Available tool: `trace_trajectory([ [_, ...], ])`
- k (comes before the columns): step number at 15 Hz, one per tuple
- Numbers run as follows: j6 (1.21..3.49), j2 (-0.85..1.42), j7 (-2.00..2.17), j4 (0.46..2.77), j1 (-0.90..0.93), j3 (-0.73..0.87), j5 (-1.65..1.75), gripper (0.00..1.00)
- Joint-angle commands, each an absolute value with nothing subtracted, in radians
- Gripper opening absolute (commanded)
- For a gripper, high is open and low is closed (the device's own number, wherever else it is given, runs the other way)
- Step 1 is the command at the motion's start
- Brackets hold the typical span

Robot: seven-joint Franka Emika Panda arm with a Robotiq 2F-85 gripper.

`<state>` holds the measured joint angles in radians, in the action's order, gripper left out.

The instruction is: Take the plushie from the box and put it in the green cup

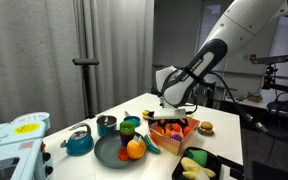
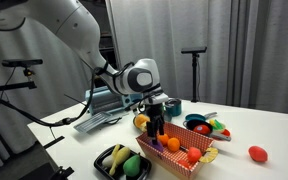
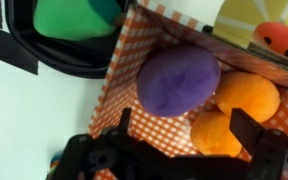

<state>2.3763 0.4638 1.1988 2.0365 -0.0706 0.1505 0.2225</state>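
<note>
Currently, one end effector (image 3: 181,140) is hanging spread open over one box (image 3: 119,85); one purple plushie (image 3: 177,80) is lying inside, touching two orange toys (image 3: 246,95); one green cup (image 1: 130,123) is standing apart from it on the grey plate.

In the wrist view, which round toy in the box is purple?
The round purple plushie by the wall of the orange-red checkered box; the two round toys beside it are orange.
</note>
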Motion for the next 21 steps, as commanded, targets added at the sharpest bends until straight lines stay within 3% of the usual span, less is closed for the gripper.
trace_trajectory([
  [1, 2.429, 0.523, 1.185, 1.997, -0.047, 0.158, 0.150, 1.00],
  [6, 2.422, 0.491, 1.171, 2.042, -0.031, 0.135, 0.040, 0.99],
  [8, 2.418, 0.479, 1.179, 2.054, -0.017, 0.143, 0.035, 0.75],
  [9, 2.416, 0.477, 1.182, 2.055, -0.013, 0.146, 0.034, 0.71],
  [17, 2.384, 0.443, 1.189, 2.069, 0.001, 0.164, 0.059, 0.11],
  [19, 2.371, 0.427, 1.185, 2.064, 0.003, 0.161, 0.059, 0.01],
  [21, 2.363, 0.394, 1.164, 2.064, 0.002, 0.150, 0.055, 0.00],
])
